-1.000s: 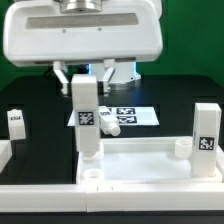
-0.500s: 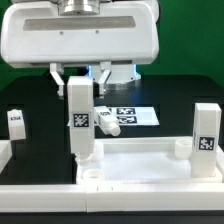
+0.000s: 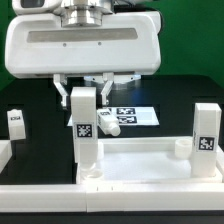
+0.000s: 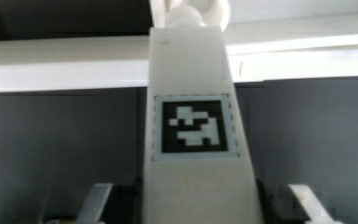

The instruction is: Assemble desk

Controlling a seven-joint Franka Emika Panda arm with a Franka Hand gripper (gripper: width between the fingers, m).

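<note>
Lowered since half a second ago. Gripper (image 3: 83,92) apparently clenched on the upper flanks of an upright tagged leg (image 3: 85,132), foot meeting the near corner socket (image 3: 90,175) of the tabletop (image 3: 140,172). Probably light, stiff, slick plastic: best pinched on flat sides above the tag, kept plumb. Beyond: second leg (image 3: 206,128) upright at the exterior view's right, third leg (image 3: 15,122) on the black table (image 3: 40,105), marker board (image 3: 137,116) behind.
</note>
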